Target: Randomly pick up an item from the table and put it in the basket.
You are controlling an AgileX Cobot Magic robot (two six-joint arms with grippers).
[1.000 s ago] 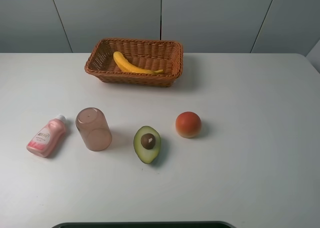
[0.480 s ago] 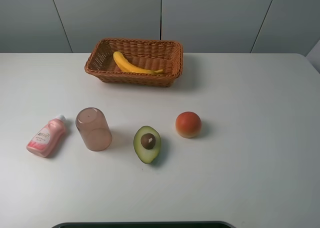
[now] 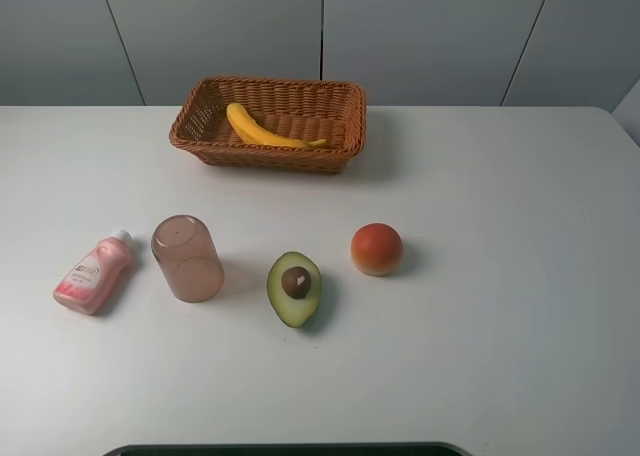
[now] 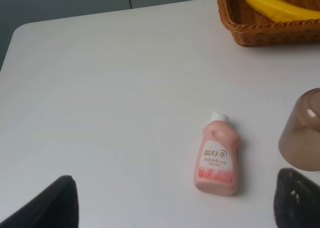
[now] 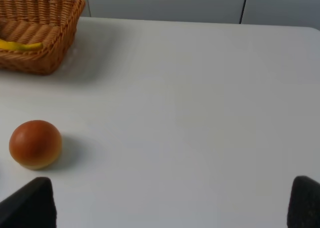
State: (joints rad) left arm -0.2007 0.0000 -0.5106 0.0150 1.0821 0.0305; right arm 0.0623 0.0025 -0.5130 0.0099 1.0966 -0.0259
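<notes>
The yellow banana (image 3: pixel 262 129) lies inside the brown wicker basket (image 3: pixel 345 118) at the back of the white table (image 3: pixel 500 306). It also shows in the left wrist view (image 4: pixel 280 7) and, as a small yellow tip, in the right wrist view (image 5: pixel 20 45). Neither arm shows in the high view. The left gripper (image 4: pixel 175 203) is open and empty, its dark fingertips (image 4: pixel 55 200) wide apart above the table near a pink bottle. The right gripper (image 5: pixel 172 205) is open and empty, its fingertips (image 5: pixel 30 205) wide apart above the table.
A pink bottle (image 3: pixel 93 273) lies at the front left, with an upturned pinkish cup (image 3: pixel 186 257) beside it. A halved avocado (image 3: pixel 295 287) and a round orange-red fruit (image 3: pixel 377 248) sit near the middle. A dark edge (image 3: pixel 280 449) runs along the table's front.
</notes>
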